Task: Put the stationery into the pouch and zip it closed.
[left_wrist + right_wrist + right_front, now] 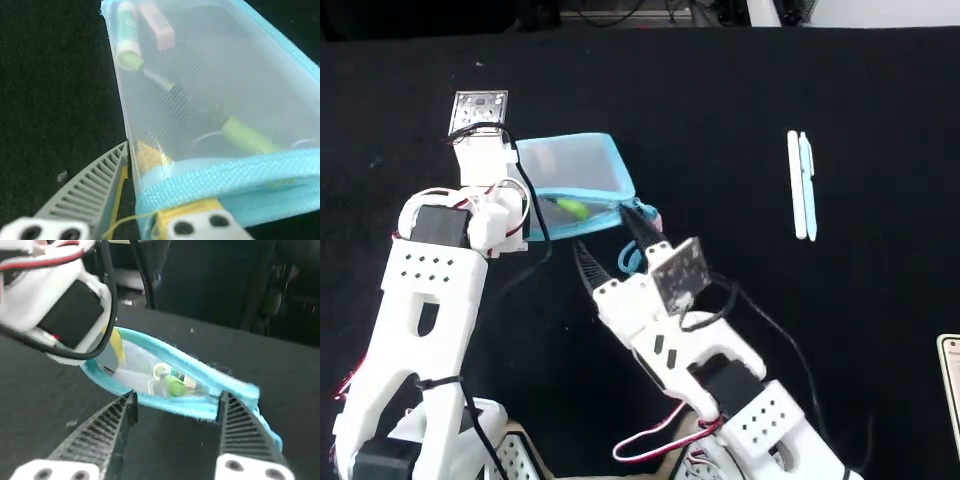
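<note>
Left gripper [145, 170] pinches a corner of the pouch [215, 90], while the right gripper [177, 396] gapes just before its unzipped mouth.

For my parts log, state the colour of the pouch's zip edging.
Light turquoise blue on the pouch; it shows best in the left wrist view.

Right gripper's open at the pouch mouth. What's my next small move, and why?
Probably lift the right gripper back from the translucent blue-trimmed mesh pouch and swing toward the white pen and light blue pen lying side by side: its jaws are empty, and the mouth is unzipped, held by the left gripper.
</note>
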Motion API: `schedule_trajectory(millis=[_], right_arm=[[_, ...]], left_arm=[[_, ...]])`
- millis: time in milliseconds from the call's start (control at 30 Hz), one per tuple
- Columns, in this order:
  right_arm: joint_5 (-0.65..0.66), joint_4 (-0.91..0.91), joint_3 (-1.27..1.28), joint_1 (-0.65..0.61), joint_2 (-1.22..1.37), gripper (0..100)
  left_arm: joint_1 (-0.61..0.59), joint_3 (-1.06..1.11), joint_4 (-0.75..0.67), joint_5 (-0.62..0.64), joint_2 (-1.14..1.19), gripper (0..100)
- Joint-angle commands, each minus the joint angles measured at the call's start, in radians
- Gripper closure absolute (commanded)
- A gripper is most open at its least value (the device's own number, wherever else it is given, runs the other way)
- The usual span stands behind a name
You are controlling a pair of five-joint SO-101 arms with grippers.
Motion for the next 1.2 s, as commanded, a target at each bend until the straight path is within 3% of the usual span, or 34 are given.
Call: schedule_trajectory(millis=[0,233,333,500,900,1067,1167], right_arm=[[-0.026,0.16,-0.134,0.058,-0.028,73.7],[-0.032,0.414,-0.292,0.422,-0.024,73.7],[-0.032,0.391,-0.285,0.56,-0.018,73.7],[-0.028,0.279,-0.251,0.674,0.045,73.8],[-0.032,0.083,-0.65,0.881,0.983,73.7],[-0.025,-0.025,-0.791,0.985,1.251,73.7],[-0.015,0.006,-0.892,0.987,1.372,73.7]], left_arm=[[-0.001,0.044,0.008,0.008,0.02,97],[-0.007,0.044,0.005,0.008,0.02,97],[-0.004,0.044,0.002,0.009,0.02,97],[-0.005,0.044,0.002,0.011,0.02,97],[-0.001,0.045,0.002,0.011,0.021,97],[0.001,0.045,0.0,0.011,0.021,97],[0.001,0.045,0.0,0.012,0.021,97]])
